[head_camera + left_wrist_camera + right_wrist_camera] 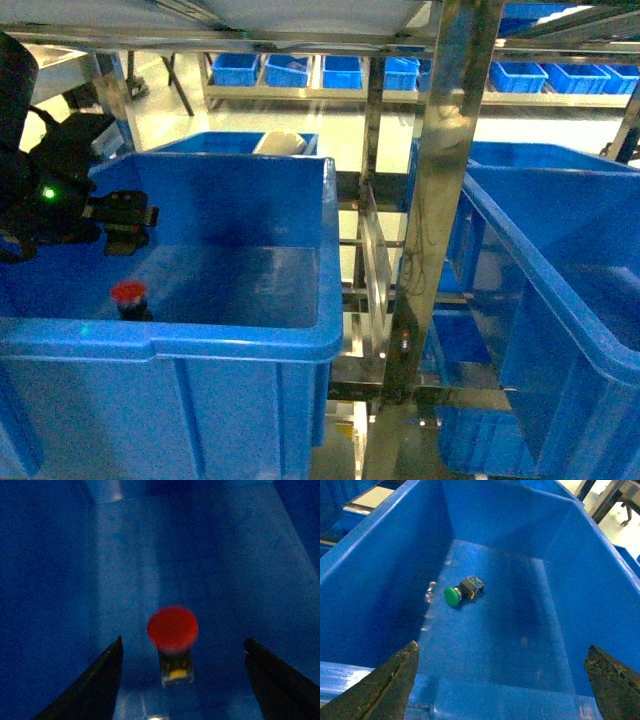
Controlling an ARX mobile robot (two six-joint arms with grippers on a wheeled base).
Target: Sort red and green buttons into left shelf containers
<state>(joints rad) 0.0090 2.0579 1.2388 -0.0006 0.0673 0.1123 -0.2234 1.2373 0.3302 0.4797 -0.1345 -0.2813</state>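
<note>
Head view: a steel shelf frame divides the scene, its upright post running top to bottom right of centre. Two large blue tubs sit on it. The left tub fills the lower left of the view, thick rolled rim toward the camera, ribbed front wall below. The right tub is cut off by the right edge. A third blue tub stands behind the left one, with a pale object leaning at its rim; what that object is cannot be told. Rows of small blue bins line a far rack along the top.

Left arm: black, green indicator lit, reaching in over the left tub from the left edge. Left gripper hangs inside the tub, jaws spread wide, nothing between them; both dark fingertips show at the lower corners of the wrist view, well apart.

Red button: in the left tub, on or just above the floor near the front-left corner. In the left wrist view it lies between and beyond the fingertips, cap toward the camera, block base below; blurred, so contact with the floor cannot be confirmed.

Right gripper: jaws wide apart, empty, above the near rim of a blue tub.

Green button: lying on its side on that tub's floor, cap to the left, clear of the walls.
</note>
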